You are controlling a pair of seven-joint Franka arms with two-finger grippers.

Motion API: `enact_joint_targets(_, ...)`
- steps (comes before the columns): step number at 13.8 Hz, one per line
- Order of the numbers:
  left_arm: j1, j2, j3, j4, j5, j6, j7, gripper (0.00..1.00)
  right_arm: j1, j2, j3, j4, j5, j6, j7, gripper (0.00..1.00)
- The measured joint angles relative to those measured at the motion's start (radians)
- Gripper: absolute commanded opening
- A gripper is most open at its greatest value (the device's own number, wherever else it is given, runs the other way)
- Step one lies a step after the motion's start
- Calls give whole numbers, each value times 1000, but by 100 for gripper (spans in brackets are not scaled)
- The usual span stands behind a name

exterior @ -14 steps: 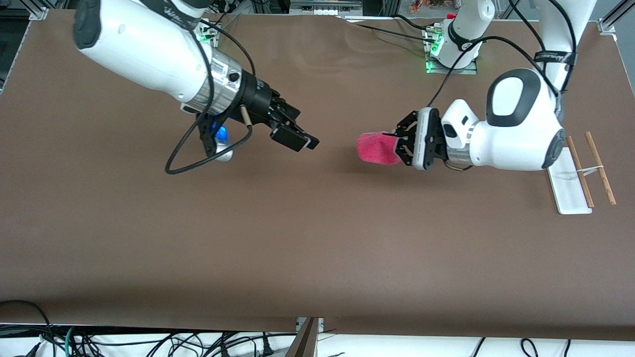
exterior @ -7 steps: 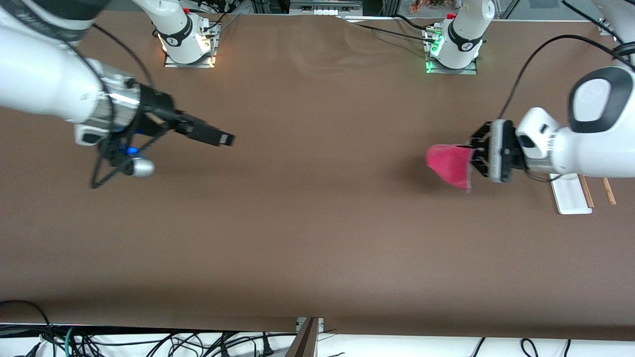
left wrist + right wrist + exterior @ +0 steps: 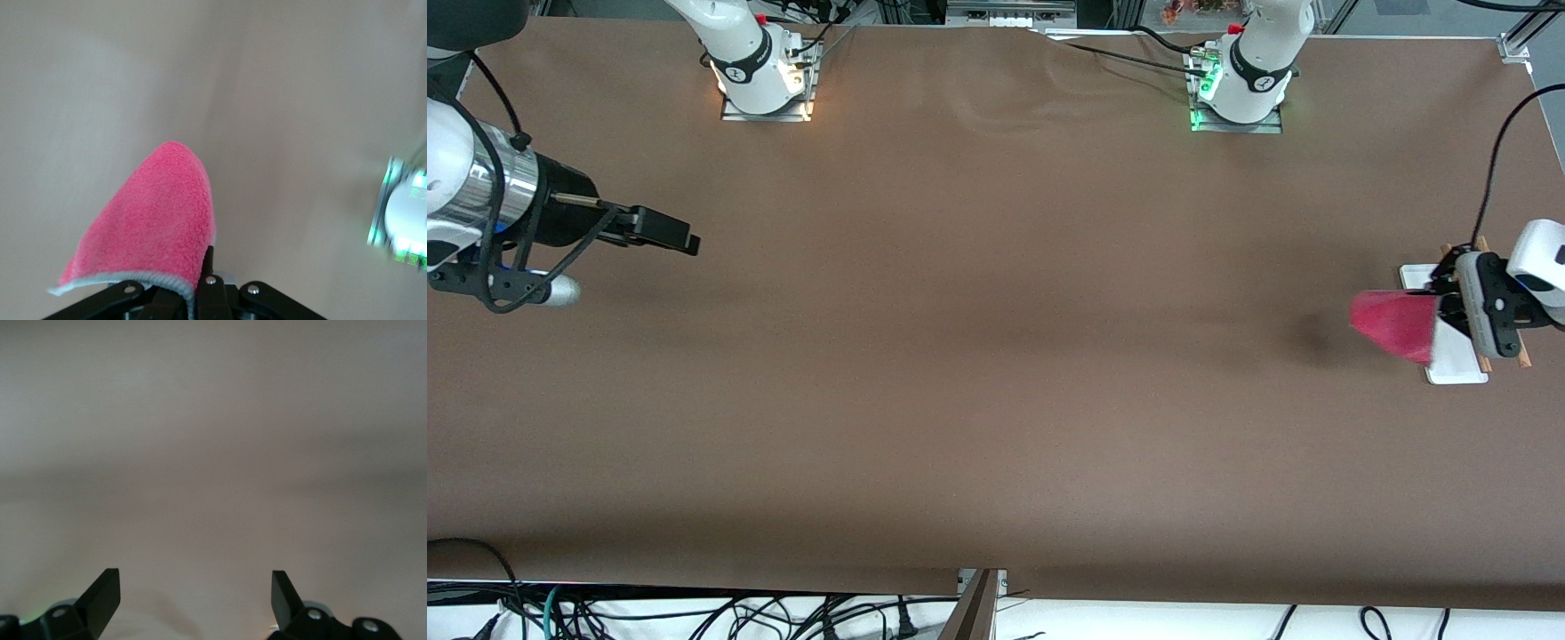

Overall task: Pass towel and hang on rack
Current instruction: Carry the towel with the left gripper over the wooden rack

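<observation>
We see the left gripper (image 3: 1440, 316) up in the air over the rack (image 3: 1458, 360), at the left arm's end of the table (image 3: 996, 356). It is clamped on the towel (image 3: 1394, 325), which sticks out from the fingers toward the middle of the table, pink side showing, and casts a soft shadow on the brown cloth beside the rack. In the left wrist view the towel (image 3: 150, 230) rises from the gripper (image 3: 200, 293) as a rounded pink flap, its pale stitched edge running along the fingers, which pinch it at one edge. None of it touches the table or the rack.

The rack stands on its white base near the table's edge, mostly covered by the gripper and towel; we make out only the base's two ends and the tips of its brown rods.

The right gripper (image 3: 680, 236) waits over the right arm's end of the table, well apart from the towel. The right wrist view shows its fingers (image 3: 100, 593) spread wide with nothing between them, only bare table below.
</observation>
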Motion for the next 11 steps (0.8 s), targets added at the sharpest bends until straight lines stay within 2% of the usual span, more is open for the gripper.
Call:
enact_joint_targets(3,6,11,16,4,143,-10,178,0,0,-133,-68,-240,-30,160,-145,100)
enact_joint_targets(6,9,37,64,3,255,-42,407,0,0,-252,-86,-448,-44,280,-189,100)
enact_joint_targets(8,12,77,103,3,313,-44,539,0,0,-283,-86,-490,-56,298,-193,100)
enact_joint_targets(11,18,96,175,13,336,-67,673,0,0,-292,-89,-490,-59,303,-198,100)
